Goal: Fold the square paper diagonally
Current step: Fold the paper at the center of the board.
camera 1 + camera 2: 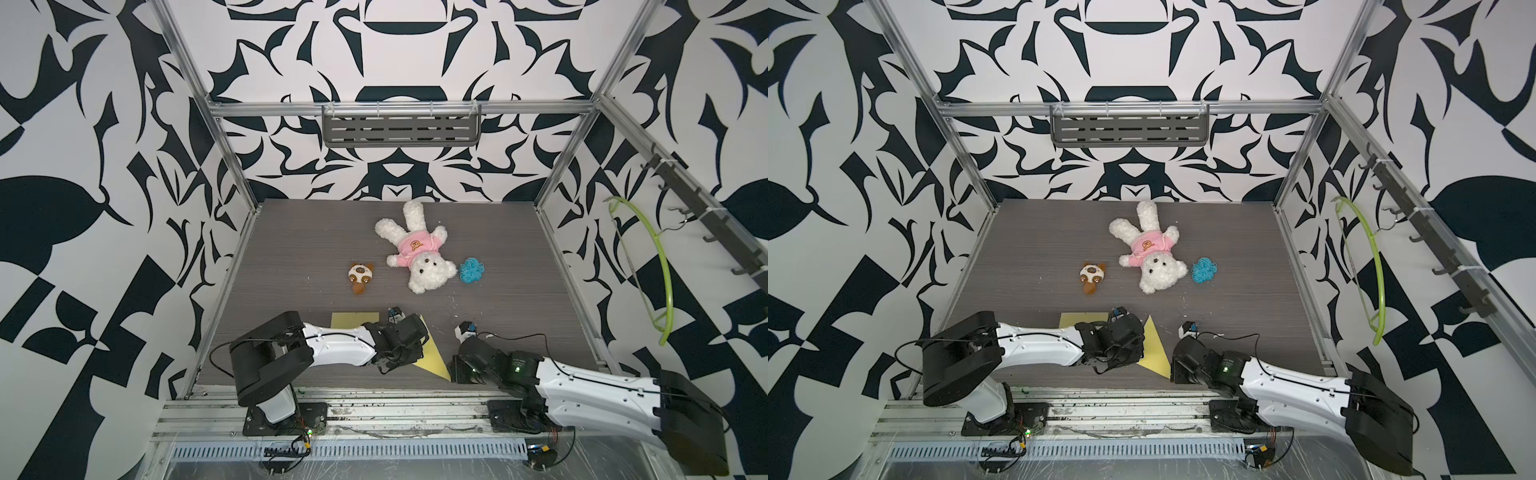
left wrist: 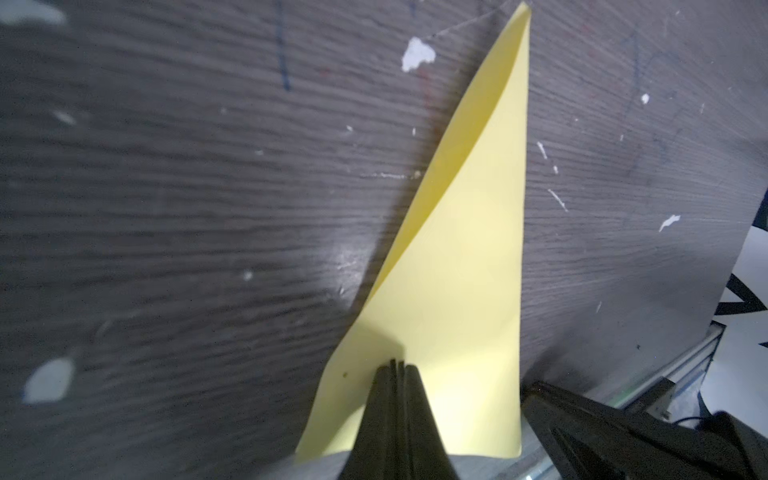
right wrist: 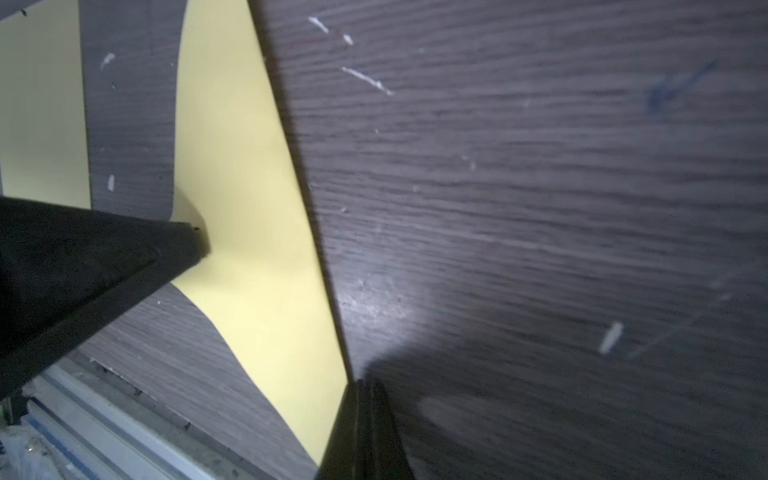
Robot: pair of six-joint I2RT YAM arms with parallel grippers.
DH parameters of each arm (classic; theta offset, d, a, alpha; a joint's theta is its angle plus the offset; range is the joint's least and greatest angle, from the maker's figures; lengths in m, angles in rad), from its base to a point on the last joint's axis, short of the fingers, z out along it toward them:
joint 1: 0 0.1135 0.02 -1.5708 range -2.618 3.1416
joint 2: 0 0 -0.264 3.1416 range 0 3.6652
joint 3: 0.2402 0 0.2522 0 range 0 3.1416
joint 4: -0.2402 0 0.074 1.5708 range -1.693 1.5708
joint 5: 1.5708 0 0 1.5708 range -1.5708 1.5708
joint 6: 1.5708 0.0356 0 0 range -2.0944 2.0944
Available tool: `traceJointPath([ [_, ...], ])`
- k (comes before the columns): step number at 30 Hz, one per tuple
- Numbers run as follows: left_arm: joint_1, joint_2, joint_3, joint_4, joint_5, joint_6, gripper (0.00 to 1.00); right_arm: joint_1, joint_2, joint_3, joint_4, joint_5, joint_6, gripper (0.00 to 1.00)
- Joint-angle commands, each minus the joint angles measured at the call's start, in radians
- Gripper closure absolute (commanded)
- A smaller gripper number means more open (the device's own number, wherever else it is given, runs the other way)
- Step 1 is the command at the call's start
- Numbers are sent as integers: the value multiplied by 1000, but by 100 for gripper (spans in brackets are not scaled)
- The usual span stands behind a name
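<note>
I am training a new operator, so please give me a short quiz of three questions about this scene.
1. True or false: the yellow paper lies unfolded.
2. The left gripper has its tip: A) on the paper B) raised in the air C) out of view.
3. Fill in: the right gripper, jaws shut, stands at the paper's ____.
Key: 1 false, one layer is folded over; 2 A; 3 corner.

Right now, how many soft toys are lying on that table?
2. A white teddy bear in a pink shirt lies mid-table; a small brown-and-white plush toy lies apart to its side, toward the robot's left. Others may be hidden near the front edge.
</note>
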State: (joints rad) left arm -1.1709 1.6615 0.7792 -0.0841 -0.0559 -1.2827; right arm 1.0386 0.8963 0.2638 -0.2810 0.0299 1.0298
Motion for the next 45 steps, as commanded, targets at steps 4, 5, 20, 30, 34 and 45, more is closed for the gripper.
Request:
traceJointPath([
  [4,-17,101,-69,-201,45,10,100,9,-36,-1,-103,-27,-17,100],
  [5,-17,100,-69,-200,46,10,100,10,-40,8,-107,-25,-22,100],
  [20,-17,99,-71,-200,45,10,100,30,-2,120,-54,-14,-44,100],
  [30,-18,95,-70,-204,41,11,100,50,83,64,-55,-28,-31,100],
  [34,-17,93,-70,-205,42,12,100,54,87,57,-108,-22,-42,100],
  [45,-17,101,-47,-226,32,52,100,52,15,218,-201,61,-139,100],
])
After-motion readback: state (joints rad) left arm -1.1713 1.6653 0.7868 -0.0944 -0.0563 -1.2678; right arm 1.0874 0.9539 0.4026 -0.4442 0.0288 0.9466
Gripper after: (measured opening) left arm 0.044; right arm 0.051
